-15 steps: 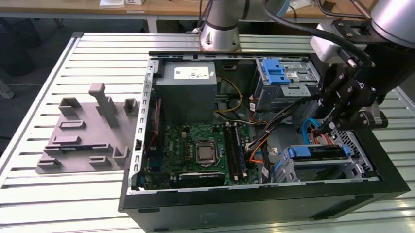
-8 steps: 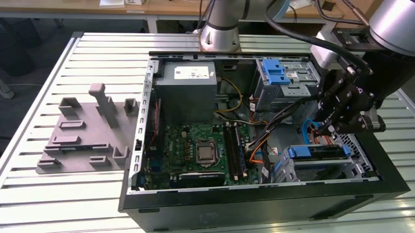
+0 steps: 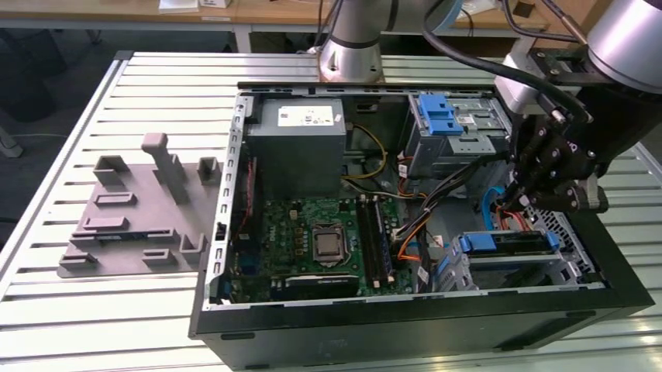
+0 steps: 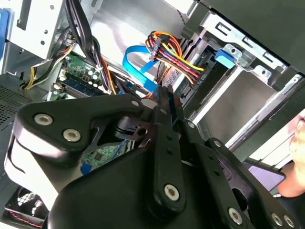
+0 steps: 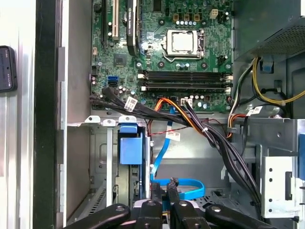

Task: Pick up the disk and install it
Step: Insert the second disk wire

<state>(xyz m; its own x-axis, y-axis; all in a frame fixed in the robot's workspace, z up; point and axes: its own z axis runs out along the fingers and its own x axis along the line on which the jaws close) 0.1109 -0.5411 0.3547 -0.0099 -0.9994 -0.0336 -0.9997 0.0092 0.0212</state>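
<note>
Where the open black computer case [image 3: 414, 333] shows its nearest corner on the exterior view's right, the disk [image 3: 512, 245] sits edge-up in the case's folded sheet-metal cage, a flat dark slab with glossy blue plastic rails. In the first wrist view its blue rail [image 5: 131, 148] stands between the cage's bright walls. Just above that cage, inside the case, hangs the black jointed gripper [image 3: 517, 203]; in both wrist views its thin fingers [image 4: 164, 102] are drawn close together with something thin between them, beside a flat blue ribbon cable [image 5: 188, 183]. Deeper in the case lies the green motherboard [image 3: 310, 232], then the boxy grey power supply [image 3: 300, 132]. Outside the case, on the exterior view's left, a matte grey slotted tray [image 3: 135, 217] rests on the ribbed metal table [image 3: 62, 310].
</note>
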